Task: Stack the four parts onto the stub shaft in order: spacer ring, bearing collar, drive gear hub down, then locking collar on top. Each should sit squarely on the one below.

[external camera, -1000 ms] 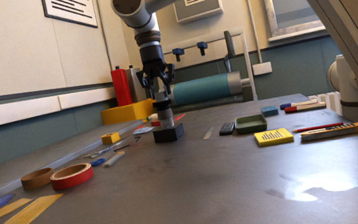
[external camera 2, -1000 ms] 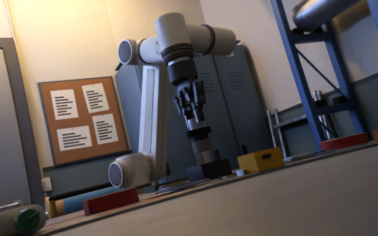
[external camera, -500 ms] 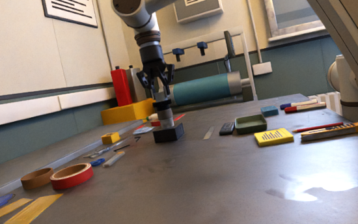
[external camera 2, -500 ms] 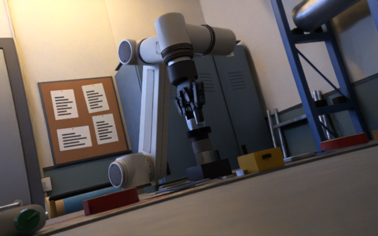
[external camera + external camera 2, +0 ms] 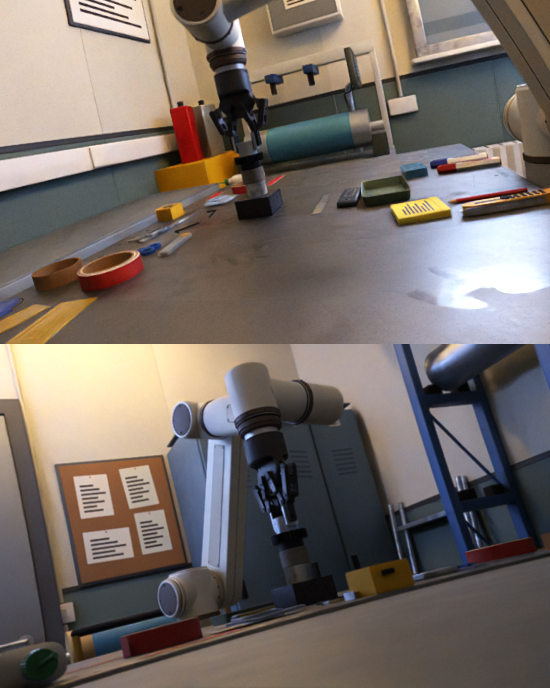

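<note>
Toward the back left of the bench a dark square base (image 5: 259,204) (image 5: 304,590) carries the upright stub shaft. Parts are stacked on the shaft. At the bottom sits a pale grey spacer ring (image 5: 257,189) (image 5: 301,571). Above it is a grey bearing collar (image 5: 253,174) (image 5: 293,556). Above that is the black drive gear (image 5: 248,160) (image 5: 289,536). On top is the pale locking collar (image 5: 246,147) (image 5: 280,523). The stack looks upright. My gripper (image 5: 245,141) (image 5: 282,516) stands straight over the stack, closed around the locking collar.
Behind the stack lie a teal roller (image 5: 315,135), a yellow tray with a red block (image 5: 187,134) and a grey block. A green tray (image 5: 385,190), a yellow pad (image 5: 420,210) and pens lie to the right. Tape rolls (image 5: 110,270) lie front left.
</note>
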